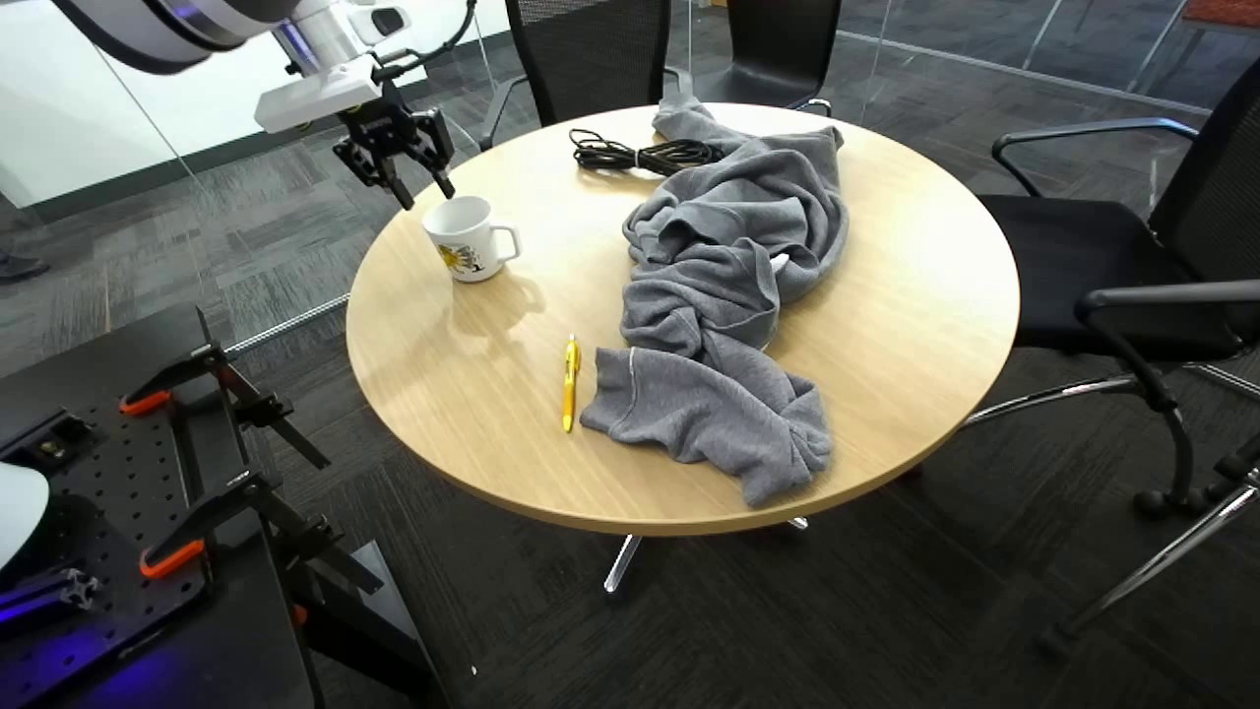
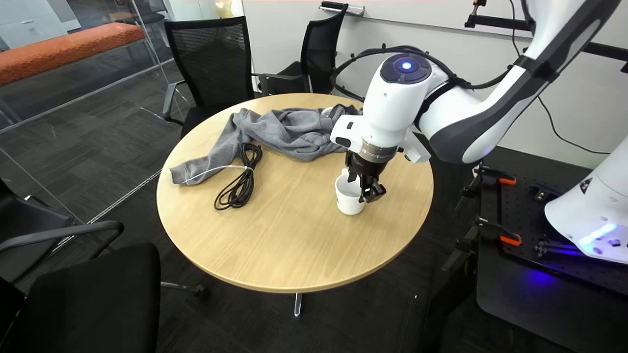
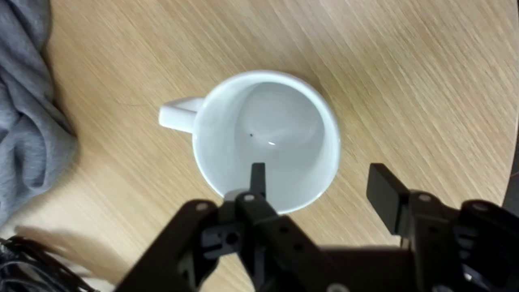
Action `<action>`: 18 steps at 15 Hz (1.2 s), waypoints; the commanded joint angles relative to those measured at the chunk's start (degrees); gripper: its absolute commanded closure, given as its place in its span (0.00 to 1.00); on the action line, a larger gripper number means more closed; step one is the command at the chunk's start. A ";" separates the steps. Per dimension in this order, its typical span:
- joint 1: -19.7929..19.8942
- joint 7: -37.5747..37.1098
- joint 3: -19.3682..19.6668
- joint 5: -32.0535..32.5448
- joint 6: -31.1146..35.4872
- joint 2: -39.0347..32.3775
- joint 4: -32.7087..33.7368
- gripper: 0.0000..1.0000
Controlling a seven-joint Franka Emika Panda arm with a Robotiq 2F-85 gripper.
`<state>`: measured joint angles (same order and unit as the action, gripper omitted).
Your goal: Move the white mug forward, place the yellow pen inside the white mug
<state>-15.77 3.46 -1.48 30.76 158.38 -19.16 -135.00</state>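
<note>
The white mug [image 1: 463, 236] stands upright on the round table, with a yellow and black print on its side. It also shows in an exterior view [image 2: 349, 197], partly behind the gripper, and in the wrist view [image 3: 279, 117], where its inside is empty. My gripper [image 1: 428, 199] is open and holds nothing, its tips just above the mug's rim. In the wrist view the gripper [image 3: 317, 168] has one fingertip over the mug's opening and the other outside the rim. The yellow pen [image 1: 571, 384] lies on the table beside the grey cloth; it is not visible in the other views.
A crumpled grey cloth [image 1: 733, 236] stretches across the table [image 1: 413, 364]; it also shows in the wrist view [image 3: 28, 117]. A coiled black cable [image 2: 239, 186] lies near the cloth's end. Black chairs [image 1: 1102, 256] stand around the table.
</note>
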 commanded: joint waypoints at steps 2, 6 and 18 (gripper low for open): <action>-0.91 -4.77 1.40 3.84 0.87 7.53 -5.06 0.00; 0.62 -6.89 1.35 1.96 1.08 12.65 -7.11 0.00; 11.56 3.88 3.23 -8.08 -7.87 24.27 -7.09 0.00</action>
<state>-7.46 -0.29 1.92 25.90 154.88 1.23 -141.35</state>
